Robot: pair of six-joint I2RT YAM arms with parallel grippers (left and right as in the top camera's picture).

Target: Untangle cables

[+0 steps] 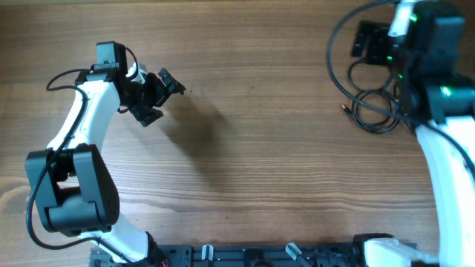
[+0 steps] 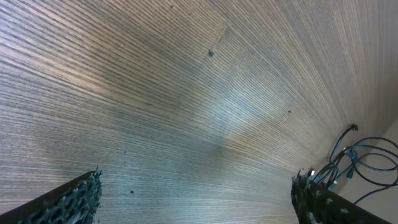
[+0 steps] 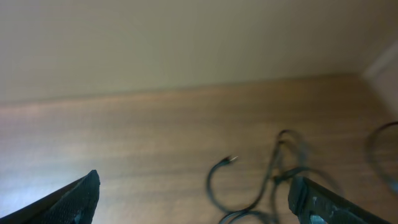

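Thin black cables (image 1: 371, 111) are seen looped loosely on the wood-grain table (image 1: 260, 148), near the wide-spread right gripper (image 3: 196, 202). The left gripper (image 1: 159, 98), also spread wide, is held well apart.

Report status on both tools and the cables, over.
Left tool open, empty, over the wooden table. Right tool open, empty, close to the cables. Cables tangled, lying loose, ungripped. Nothing blocking them.

Bright, even light on the table (image 1: 282, 170); soft shadow beside the left arm (image 1: 78, 119); cables (image 3: 275, 178) blurred, perhaps defocused.
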